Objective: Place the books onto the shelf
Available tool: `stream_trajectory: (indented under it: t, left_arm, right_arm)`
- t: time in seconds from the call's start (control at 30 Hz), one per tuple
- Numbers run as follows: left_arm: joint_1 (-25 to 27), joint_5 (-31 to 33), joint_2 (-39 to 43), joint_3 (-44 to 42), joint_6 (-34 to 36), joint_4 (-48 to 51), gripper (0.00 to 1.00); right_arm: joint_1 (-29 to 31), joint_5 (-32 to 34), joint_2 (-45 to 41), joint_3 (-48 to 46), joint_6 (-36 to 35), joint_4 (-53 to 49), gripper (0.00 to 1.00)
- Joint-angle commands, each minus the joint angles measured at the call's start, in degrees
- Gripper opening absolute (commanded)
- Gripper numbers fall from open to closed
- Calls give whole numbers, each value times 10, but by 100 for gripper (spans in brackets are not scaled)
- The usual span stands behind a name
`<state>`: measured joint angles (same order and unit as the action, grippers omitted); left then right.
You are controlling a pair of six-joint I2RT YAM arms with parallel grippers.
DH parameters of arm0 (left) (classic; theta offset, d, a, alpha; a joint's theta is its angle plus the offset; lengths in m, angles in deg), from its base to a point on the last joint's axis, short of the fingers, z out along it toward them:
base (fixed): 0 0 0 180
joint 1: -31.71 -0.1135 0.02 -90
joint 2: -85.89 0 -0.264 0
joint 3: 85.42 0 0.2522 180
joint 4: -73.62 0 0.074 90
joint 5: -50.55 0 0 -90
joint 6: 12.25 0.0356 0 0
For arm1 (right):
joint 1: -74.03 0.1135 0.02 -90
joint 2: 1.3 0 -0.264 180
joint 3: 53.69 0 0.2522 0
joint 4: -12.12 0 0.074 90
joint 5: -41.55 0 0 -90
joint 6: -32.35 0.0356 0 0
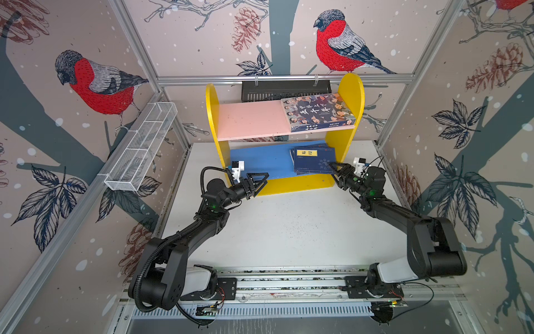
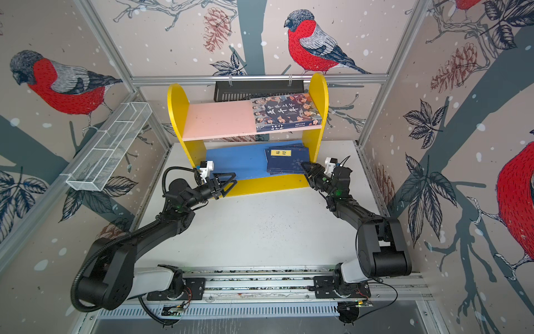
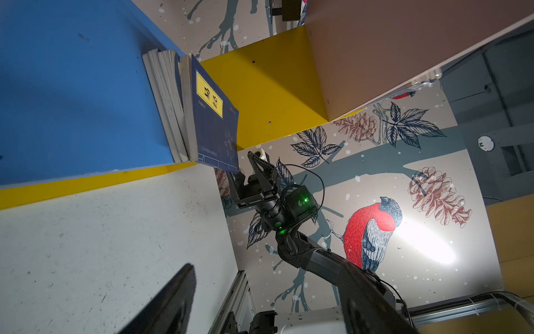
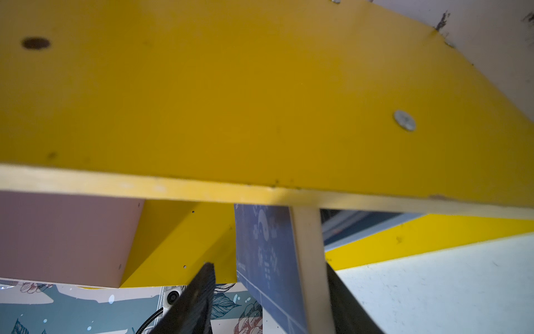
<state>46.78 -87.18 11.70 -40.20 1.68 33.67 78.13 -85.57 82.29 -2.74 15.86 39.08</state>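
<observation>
- White scuffed tabletop (image 1: 289,231): no book lies on it.
- Left gripper (image 1: 263,181) hangs just before the front lip of the small yellow-sided two-tier wooden shelf (image 1: 351,95). Its jaws are wide, with nothing between them.
- Right gripper (image 1: 333,169) sits at the front right corner of the stack of thin navy-blue paperback books (image 1: 313,162). In the right wrist view its jaws stand parted either side of the top book (image 4: 265,260). There is a gap on the cover side, so it is not clamped (contact on the page side: cannot tell).
- The stack lies flat on the blue lower board (image 1: 260,159), near the right panel and slightly fanned. In the left wrist view the top book's corner juts past the board's front edge.
- The thick book with a colourful cartoon-people cover (image 1: 318,112) lies flat at the right end of the pink upper board (image 1: 248,118).

Judgement: all the books look shelved, and the step in hand is the release. To do it well, back the right gripper straight out along the cover's plane with the jaws no narrower, so the corner isn't dragged off. A nudge inward first would cure the overhang.

Writing:
- Yellow label (image 1: 307,153): two black characters, seemingly 易经. The small red logo is unreadable.
- Colourful cover: large white 五千年 with a smaller row above. The spine print is too small to read.
</observation>
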Motion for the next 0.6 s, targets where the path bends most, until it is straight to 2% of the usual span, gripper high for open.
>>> stream_trajectory:
  t: [0.0,0.1,0.27,0.37,0.57]
  left_arm:
    - [-2,0,4,-2,4,-23,78]
    - [-2,0,7,-3,5,-23,78]
    - [-3,0,9,-4,4,-20,78]
    - [-3,0,11,-5,4,-20,78]
    - [-4,0,11,-5,4,-20,78]
  right_arm:
    - [3,14,-13,-8,5,8,58]
    - [9,22,-25,-13,6,6,57]
    - [18,36,-34,-22,13,8,49]
    - [19,39,-31,-22,19,10,39]
    - [16,43,-18,-7,12,-6,13]
